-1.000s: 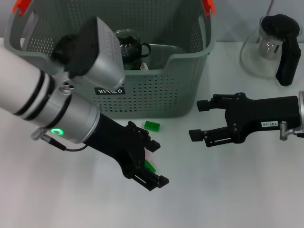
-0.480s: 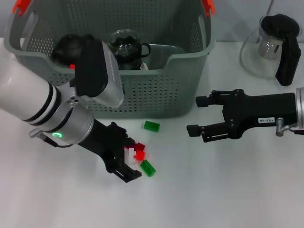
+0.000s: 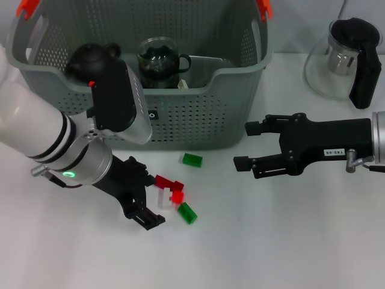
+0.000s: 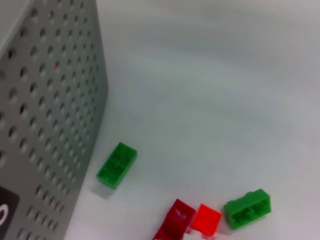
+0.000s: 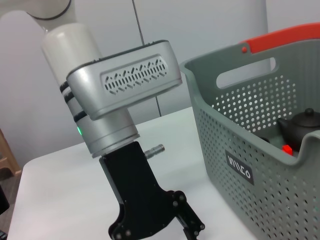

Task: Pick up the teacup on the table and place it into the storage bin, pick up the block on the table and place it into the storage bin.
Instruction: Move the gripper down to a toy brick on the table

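Note:
The grey storage bin (image 3: 198,129) stands at the back, with a glass teacup (image 3: 157,57) and a black teapot (image 3: 90,57) inside it. Several small blocks lie on the table in front: a green block (image 3: 192,159), a dark red one (image 3: 165,180), a red one (image 3: 176,195), a white one (image 3: 162,197) and another green one (image 3: 187,212). My left gripper (image 3: 146,195) is open just left of this cluster, holding nothing. My right gripper (image 3: 248,145) hovers open to the right of the bin. The left wrist view shows the green block (image 4: 116,164) by the bin wall (image 4: 50,100).
A glass pitcher with a black handle (image 3: 346,57) stands at the back right. In the right wrist view the left arm (image 5: 125,100) stands before the bin (image 5: 250,150), with the teapot (image 5: 305,122) inside.
My left gripper has drawn back to the left, uncovering the red, white and green blocks. My right gripper has edged slightly left.

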`<control>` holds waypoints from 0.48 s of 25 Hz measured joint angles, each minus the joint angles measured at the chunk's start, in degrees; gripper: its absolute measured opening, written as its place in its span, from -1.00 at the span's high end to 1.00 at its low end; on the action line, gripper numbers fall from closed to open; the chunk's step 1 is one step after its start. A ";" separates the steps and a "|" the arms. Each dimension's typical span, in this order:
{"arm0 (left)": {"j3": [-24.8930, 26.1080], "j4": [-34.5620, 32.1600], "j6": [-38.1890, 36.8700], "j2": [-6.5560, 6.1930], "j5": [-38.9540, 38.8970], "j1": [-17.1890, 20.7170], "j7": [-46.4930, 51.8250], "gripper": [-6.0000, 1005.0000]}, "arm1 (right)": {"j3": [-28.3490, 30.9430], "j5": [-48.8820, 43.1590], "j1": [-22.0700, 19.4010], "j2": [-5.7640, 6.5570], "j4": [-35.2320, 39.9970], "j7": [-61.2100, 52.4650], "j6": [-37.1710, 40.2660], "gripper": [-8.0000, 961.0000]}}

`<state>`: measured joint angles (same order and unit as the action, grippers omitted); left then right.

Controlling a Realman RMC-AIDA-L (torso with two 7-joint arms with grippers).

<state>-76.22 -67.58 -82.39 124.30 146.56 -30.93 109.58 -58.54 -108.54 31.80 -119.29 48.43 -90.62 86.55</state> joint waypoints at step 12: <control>-2.29 1.82 1.62 0.17 1.64 -0.89 2.01 -0.69 | 0.02 0.00 -0.06 -0.06 0.00 0.00 0.32 -0.90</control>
<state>-78.50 -65.76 -80.76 124.47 148.20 -31.82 111.60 -58.52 -108.55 31.74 -119.36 48.43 -90.62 86.87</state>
